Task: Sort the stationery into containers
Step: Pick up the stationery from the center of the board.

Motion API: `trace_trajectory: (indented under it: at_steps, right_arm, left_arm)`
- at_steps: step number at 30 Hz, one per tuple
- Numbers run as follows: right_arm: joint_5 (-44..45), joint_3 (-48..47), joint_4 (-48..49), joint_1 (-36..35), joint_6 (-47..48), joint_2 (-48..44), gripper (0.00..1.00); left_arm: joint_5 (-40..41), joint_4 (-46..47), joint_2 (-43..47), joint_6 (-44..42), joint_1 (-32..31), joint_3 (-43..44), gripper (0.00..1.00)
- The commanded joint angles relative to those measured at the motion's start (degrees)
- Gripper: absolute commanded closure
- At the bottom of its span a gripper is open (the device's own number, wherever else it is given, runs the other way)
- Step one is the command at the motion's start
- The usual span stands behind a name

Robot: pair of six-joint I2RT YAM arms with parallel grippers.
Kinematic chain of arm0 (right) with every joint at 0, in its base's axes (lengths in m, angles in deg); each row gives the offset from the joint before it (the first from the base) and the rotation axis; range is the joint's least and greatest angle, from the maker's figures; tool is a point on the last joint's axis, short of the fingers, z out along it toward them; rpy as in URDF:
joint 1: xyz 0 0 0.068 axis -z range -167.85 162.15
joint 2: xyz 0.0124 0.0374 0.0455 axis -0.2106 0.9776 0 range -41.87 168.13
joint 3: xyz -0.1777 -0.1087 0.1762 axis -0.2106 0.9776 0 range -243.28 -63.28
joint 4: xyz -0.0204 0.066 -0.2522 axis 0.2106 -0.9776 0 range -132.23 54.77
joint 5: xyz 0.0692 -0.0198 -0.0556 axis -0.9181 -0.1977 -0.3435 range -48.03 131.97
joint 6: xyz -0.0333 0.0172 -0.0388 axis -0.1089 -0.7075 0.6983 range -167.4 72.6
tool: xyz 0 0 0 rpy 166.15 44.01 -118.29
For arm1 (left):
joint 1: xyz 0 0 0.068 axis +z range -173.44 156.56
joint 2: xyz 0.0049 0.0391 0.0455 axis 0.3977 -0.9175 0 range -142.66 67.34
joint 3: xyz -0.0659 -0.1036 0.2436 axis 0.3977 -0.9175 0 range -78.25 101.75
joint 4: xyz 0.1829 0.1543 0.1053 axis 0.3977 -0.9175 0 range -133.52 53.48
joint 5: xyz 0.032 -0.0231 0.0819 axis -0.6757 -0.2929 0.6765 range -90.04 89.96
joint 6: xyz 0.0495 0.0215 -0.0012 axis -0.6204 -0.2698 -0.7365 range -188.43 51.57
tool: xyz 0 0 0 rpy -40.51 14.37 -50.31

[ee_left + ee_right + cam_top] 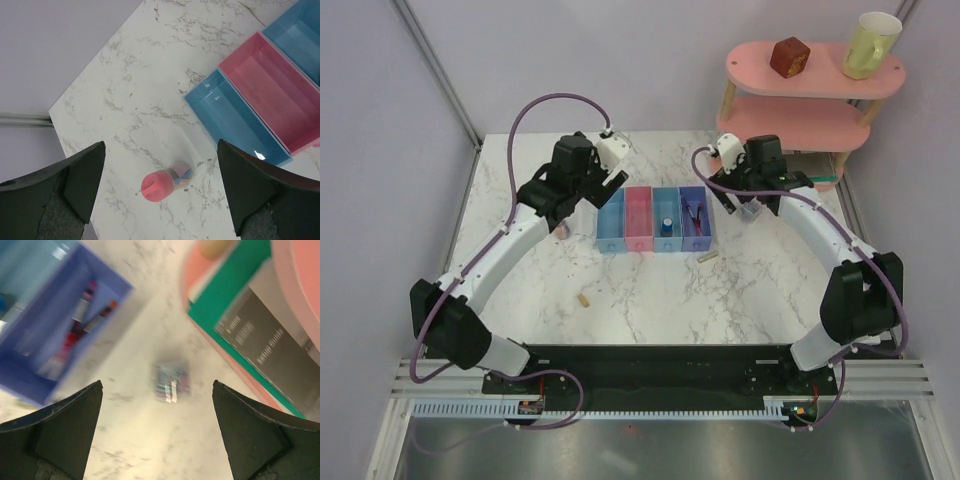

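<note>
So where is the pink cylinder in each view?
Top: pink cylinder just left of the bins.
Left wrist: low centre.
Right wrist: not in it.
Shared landmark: the bins, partly in all three.

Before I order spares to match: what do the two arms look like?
Left arm and right arm: white tubular links, chunky black joints, a purple cable running along each, a white box at each wrist. Fingers are black, broad wedges.
</note>
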Motion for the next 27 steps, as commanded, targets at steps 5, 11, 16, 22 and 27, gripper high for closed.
trace_trajectory:
  at_steps: [5, 11, 16, 22, 27]
  right_arm:
    - [-5.50, -5.37, -9.43, 9.57, 16.54, 6.77, 0.02]
    - [-7.26, -7.75, -12.25, 11.68, 20.06, 11.34, 0.02]
    - [-8.67, -8.98, -13.13, 12.65, 21.03, 15.64, 0.02]
    - [-7.88, -10.12, -12.87, 12.91, 21.82, 20.30, 0.02]
    - [-8.32, -11.96, -12.34, 13.53, 22.09, 23.64, 0.02]
  left_arm:
    - [-1.64, -4.95, 6.33, 0.90, -0.27, -2.65, 0.00]
    - [-1.46, -5.74, 7.21, 0.02, -0.27, -3.70, 0.00]
    - [-1.46, -6.18, 7.39, -1.38, -0.27, -3.09, 0.00]
    - [-1.72, -6.89, 7.65, -1.91, -0.27, -2.82, 0.00]
    - [-1.99, -7.59, 7.48, -1.82, -0.27, -2.65, 0.00]
